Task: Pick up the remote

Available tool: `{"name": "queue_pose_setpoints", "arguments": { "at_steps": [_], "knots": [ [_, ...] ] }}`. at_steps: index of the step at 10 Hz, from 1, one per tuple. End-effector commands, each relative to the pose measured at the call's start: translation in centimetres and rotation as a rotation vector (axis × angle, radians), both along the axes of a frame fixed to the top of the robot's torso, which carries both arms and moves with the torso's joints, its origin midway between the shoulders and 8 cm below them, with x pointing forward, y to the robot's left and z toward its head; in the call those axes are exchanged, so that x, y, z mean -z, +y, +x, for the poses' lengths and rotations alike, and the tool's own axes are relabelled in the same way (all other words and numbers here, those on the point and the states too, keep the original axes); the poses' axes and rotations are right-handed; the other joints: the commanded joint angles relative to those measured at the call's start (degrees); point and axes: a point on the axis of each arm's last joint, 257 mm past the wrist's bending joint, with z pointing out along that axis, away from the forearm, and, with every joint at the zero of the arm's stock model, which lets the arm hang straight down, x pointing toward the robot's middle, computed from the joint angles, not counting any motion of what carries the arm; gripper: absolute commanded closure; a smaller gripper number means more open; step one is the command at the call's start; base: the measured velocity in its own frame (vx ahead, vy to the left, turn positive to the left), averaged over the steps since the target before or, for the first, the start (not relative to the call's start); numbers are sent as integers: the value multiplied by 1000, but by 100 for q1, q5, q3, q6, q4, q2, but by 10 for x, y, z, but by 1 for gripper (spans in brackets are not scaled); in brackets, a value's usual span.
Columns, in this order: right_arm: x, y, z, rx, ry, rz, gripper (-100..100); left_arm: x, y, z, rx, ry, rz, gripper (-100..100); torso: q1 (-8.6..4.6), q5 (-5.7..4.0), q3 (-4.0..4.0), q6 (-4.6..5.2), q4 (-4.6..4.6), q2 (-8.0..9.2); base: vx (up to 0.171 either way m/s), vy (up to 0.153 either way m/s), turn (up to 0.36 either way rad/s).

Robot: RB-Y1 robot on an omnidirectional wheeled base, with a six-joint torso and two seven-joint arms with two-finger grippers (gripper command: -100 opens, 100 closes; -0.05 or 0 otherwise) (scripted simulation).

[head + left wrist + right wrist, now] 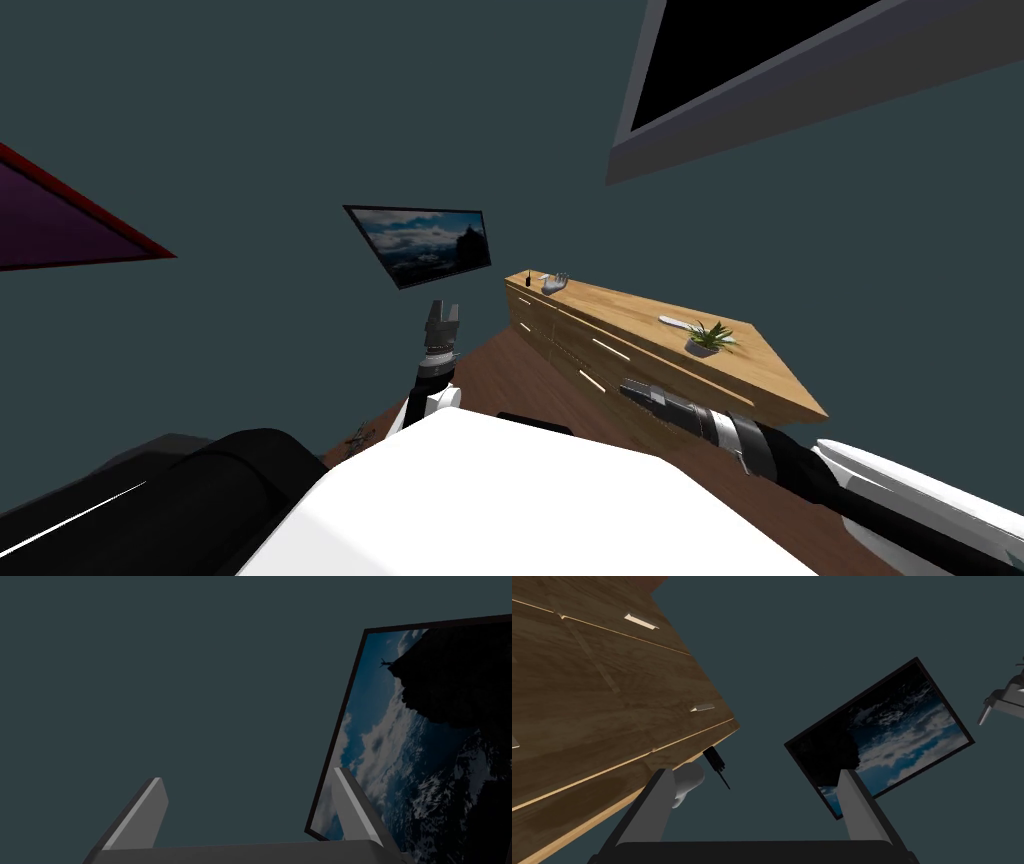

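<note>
1. On top of the wooden dresser (610, 300), we see the pale remote (670, 321) lying just beside a small potted plant (708, 338).
2. Our right gripper (754, 771) is open, near the dresser's drawer fronts.
3. Our left gripper (247, 773) is open too, raised toward a framed picture (430, 243).

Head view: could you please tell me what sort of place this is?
Probably a living room: a long wooden sideboard with drawers, a small potted plant on it, and a framed landscape picture on the dark wall.
</note>
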Motion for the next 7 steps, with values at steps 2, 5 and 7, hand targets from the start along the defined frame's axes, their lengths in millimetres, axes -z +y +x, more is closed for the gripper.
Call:
{"name": "queue_pose_setpoints", "arguments": {
  "at_steps": [2, 5, 7],
  "knots": [
    [8, -32, -6, -9, 39, -96, -100, 0, 0, 0, 0, 0, 0, 0, 0, 1, -2, -8, -1, -3, 12, -8, 228],
    [23, -87, -21, -11, 109, -245, -100, 0, 0, 0, 0, 0, 0, 0, -11, -3, -4, 0, -2, -7, 27, -29, 215],
    [27, -120, -30, -8, 147, -328, -100, 0, 0, 0, 0, 0, 0, 0, -15, -4, -8, -1, -3, -13, 37, -50, 254]
  ]
}}
